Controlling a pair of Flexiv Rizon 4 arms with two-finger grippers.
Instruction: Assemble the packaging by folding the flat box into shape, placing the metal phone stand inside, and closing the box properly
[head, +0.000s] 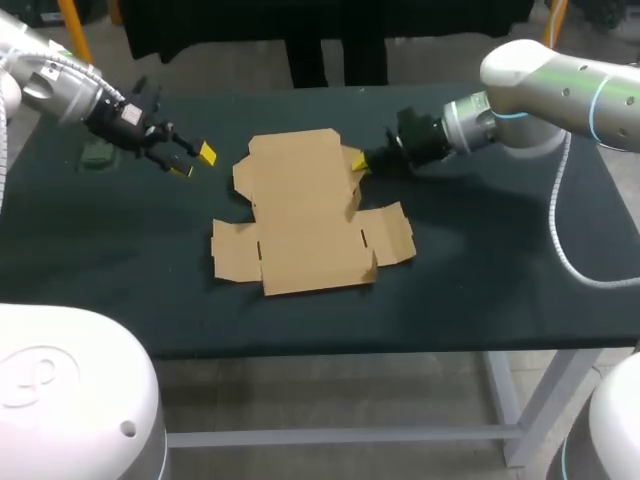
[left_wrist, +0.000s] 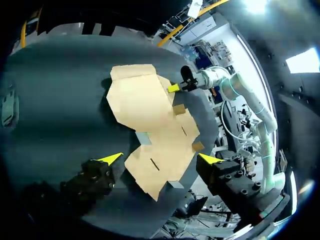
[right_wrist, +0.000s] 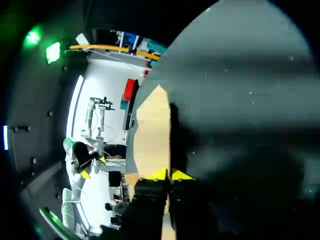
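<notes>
The flat box (head: 305, 215) lies unfolded mid-bench (head: 480, 290): plain brown card, cut with flaps and slots. A small flap at its far right edge stands lifted. The right claw (head: 358, 162) is pinched narrow on that flap. The left claw (head: 194, 162) hangs wide, apart from the box's far left corner.

dark cloth-covered table (head: 500, 300), pale grey frame (head: 340, 436) beneath
</notes>
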